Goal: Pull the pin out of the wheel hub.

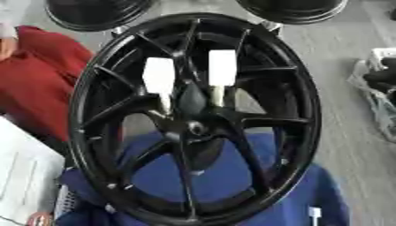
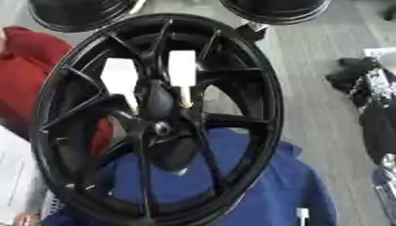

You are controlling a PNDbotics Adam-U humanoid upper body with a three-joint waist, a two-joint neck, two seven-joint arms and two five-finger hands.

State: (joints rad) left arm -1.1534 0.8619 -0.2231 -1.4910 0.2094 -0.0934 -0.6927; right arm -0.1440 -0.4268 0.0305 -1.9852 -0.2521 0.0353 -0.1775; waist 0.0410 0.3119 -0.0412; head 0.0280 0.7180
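A large black spoked wheel (image 1: 93,132) stands tilted in the middle of both views, its hub (image 1: 195,128) at the centre. Two white pins stick out of the hub area between the spokes. The left pin (image 1: 159,77) and the right pin (image 1: 222,67) each have a white block head and a pale shaft running down towards the hub. A clear plastic bag of black things shows at the right edge, well away from the wheel and touching nothing on it. My hands are out of view.
Blue cloth (image 1: 232,176) lies under and behind the wheel, with a small white piece (image 1: 314,212) on it. Two more black wheels (image 1: 93,13) (image 1: 294,9) stand at the top. A person's red garment (image 1: 39,84) is at the left, a white sheet (image 1: 23,176) below it.
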